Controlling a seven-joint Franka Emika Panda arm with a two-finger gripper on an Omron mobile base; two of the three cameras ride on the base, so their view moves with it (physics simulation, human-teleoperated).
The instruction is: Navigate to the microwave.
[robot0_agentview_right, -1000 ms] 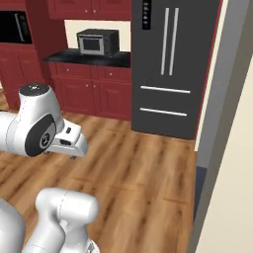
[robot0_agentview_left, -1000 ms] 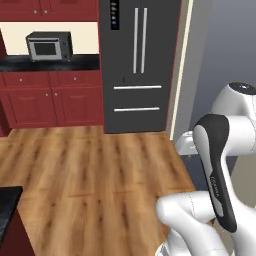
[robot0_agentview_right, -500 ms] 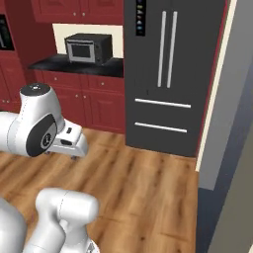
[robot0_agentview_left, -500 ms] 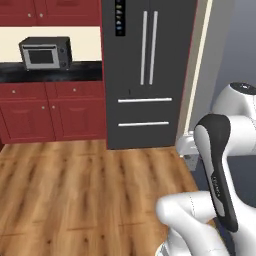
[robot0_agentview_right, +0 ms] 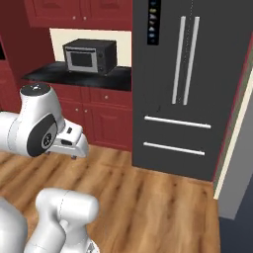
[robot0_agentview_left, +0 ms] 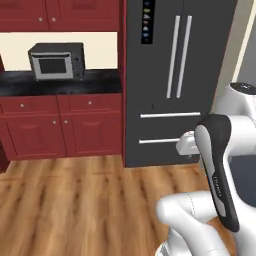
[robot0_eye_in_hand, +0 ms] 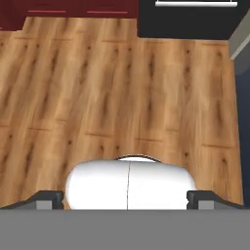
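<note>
Refrigerator [robot0_agentview_left: 175, 80] top is cut by the upper frame edge; microwave [robot0_agentview_left: 56, 61] knob markings are too small to be read.

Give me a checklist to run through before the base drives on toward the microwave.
1. Microwave in sight, on the black counter left of the fridge: ok.
2. Wood floor toward the red cabinets free of obstacles: ok.
3. Base close enough to the counter: not ok, open floor remains ahead.
4. Microwave door shut: ok.
5. Pincer carrying nothing, tips far apart: ok.
</note>
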